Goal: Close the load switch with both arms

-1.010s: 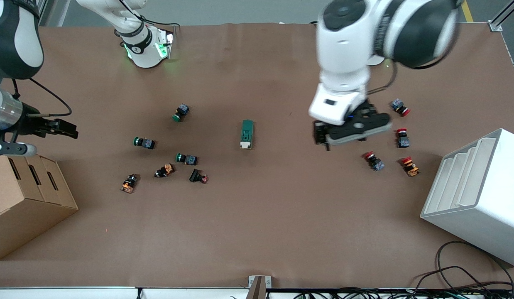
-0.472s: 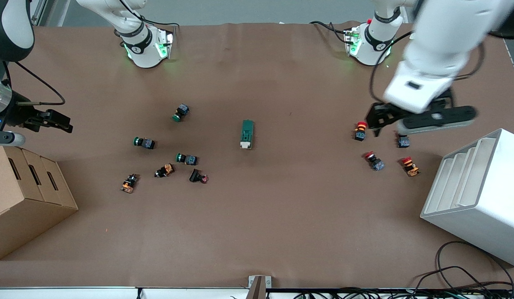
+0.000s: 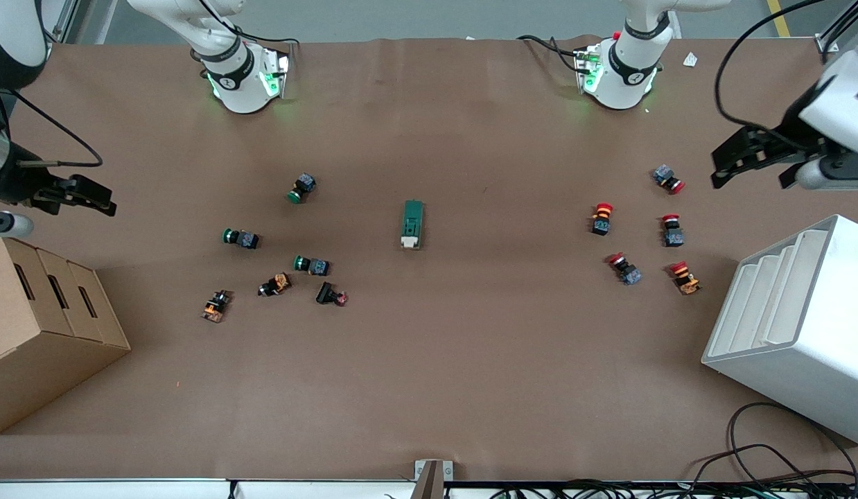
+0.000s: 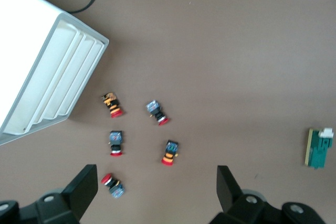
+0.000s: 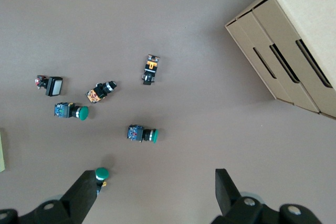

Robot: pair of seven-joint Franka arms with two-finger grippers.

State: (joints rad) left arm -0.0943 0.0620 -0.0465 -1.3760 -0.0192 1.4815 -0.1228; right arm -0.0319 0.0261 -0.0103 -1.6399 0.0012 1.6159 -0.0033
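Note:
The load switch (image 3: 413,224), a dark green oblong block with a cream lever end, lies flat mid-table; it also shows in the left wrist view (image 4: 319,149). No gripper touches it. My left gripper (image 3: 751,177) hangs open and empty over the left arm's end of the table, above bare mat beside the white rack. In the left wrist view its black fingers (image 4: 84,187) stand wide apart around nothing. My right gripper (image 3: 100,197) hangs open and empty at the right arm's end, above bare mat, clear of the cardboard box. In the right wrist view its fingers (image 5: 226,190) are also spread.
Several red-capped push buttons (image 3: 601,217) lie toward the left arm's end, near a white slotted rack (image 3: 796,326). Green-capped and orange push buttons (image 3: 311,264) lie scattered toward the right arm's end, near a cardboard box (image 3: 34,326). Cables trail at the table's near corner.
My left arm has swung out from over the red buttons to its end of the table. My right gripper has drifted slightly toward the table's edge.

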